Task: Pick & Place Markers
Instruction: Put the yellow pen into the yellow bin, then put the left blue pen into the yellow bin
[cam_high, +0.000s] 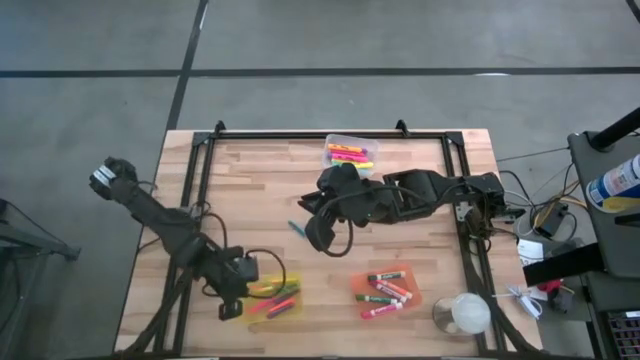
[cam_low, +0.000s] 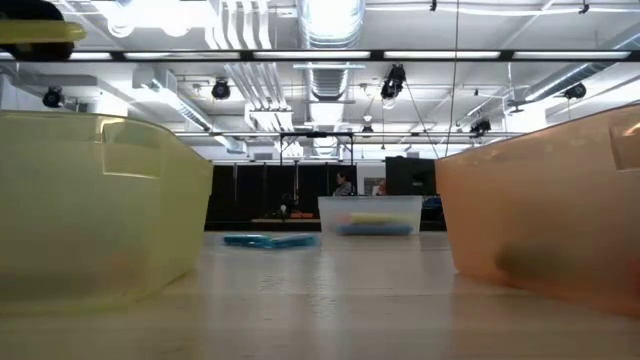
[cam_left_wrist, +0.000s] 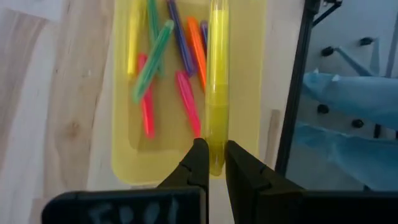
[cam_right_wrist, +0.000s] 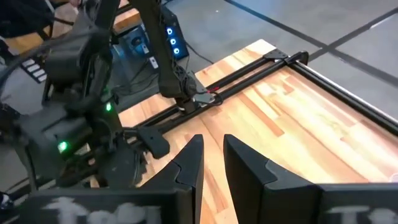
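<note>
Left end effector (cam_left_wrist: 211, 163) over the yellow bin (cam_left_wrist: 249, 93)
It pinches a yellow marker (cam_left_wrist: 217, 81); right end effector (cam_right_wrist: 212, 152) hangs slightly parted, empty, mid-desk (cam_high: 260, 190).

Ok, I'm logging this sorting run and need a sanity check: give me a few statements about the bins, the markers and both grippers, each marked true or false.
1. The left gripper holds a yellow highlighter over the yellow bin. True.
2. The yellow bin is empty. False: several markers already lie in it, pink, green, orange and others.
3. The right gripper carries a marker. False: nothing shows between its fingers, only a narrow gap.
4. A blue marker lies loose on the table, outside any bin. True.
5. The orange bin holds white-barrelled markers. True.
6. The clear bin sits at the table's near edge, beside the yellow bin. False: it stands at the far edge.
</note>
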